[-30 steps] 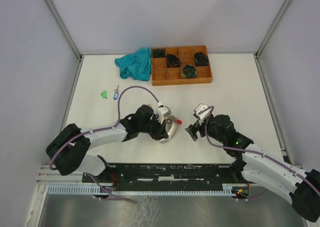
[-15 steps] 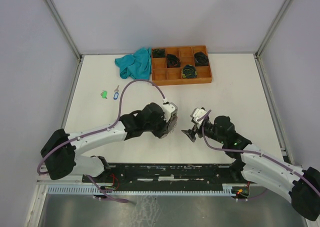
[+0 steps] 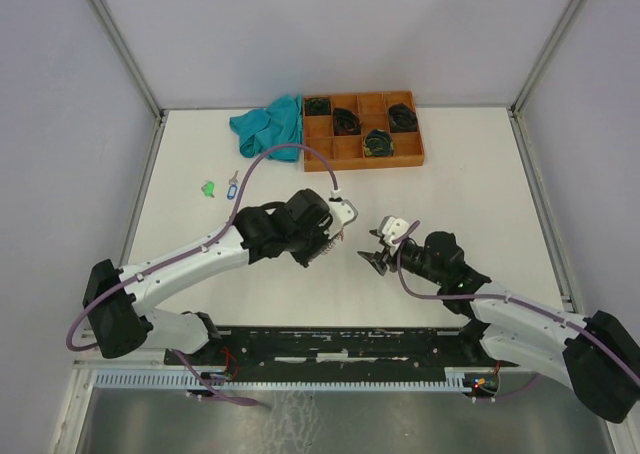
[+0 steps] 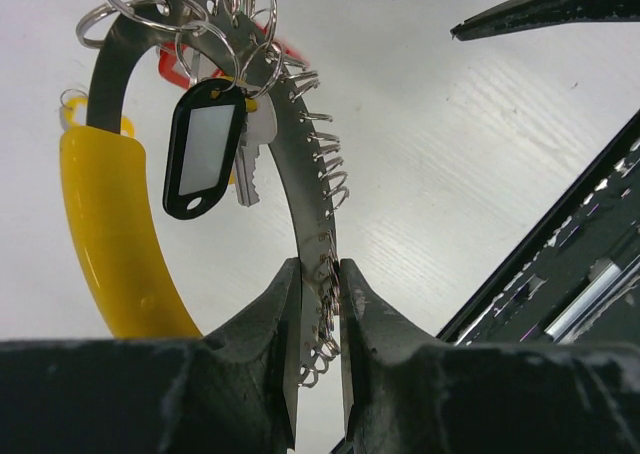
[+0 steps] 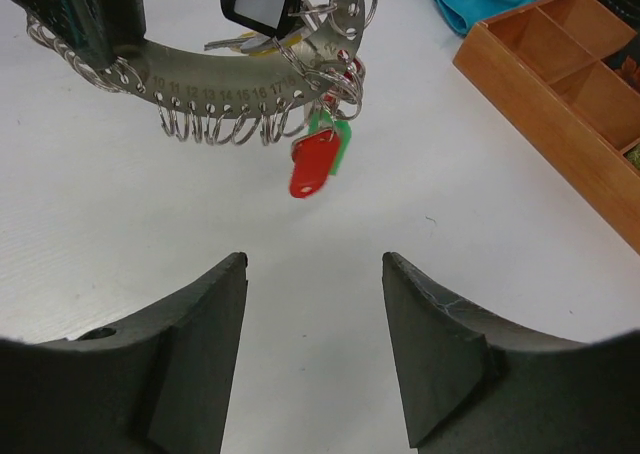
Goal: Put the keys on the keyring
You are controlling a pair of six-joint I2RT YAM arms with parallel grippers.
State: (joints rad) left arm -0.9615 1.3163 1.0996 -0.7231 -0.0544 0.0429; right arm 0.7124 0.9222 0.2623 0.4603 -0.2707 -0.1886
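Note:
My left gripper [image 4: 320, 266] is shut on the metal band of the keyring [image 4: 290, 144], a silvery arc with a yellow segment [image 4: 105, 234], held above the table. A black-tagged key [image 4: 205, 149] hangs from it, and red-tagged [image 5: 315, 164] and green-tagged [image 5: 341, 139] keys dangle lower. My right gripper [image 5: 314, 259] stands open just short of the red tag, with nothing between its fingers. In the top view a green-tagged key [image 3: 208, 188] and a blue-tagged key [image 3: 231, 187] lie on the table at the far left, and the two grippers [image 3: 335, 229] [image 3: 372, 249] face each other mid-table.
An orange-brown compartment tray [image 3: 362, 162] with black coiled bundles stands at the back. A teal cloth [image 3: 268, 126] lies bunched against its left side. The tray's near corner [image 5: 560, 104] shows to the right of my right gripper.
The left arm has lifted the keyring off the table and turned it toward the right gripper. The right gripper has moved left toward it, and its jaws have narrowed somewhat.

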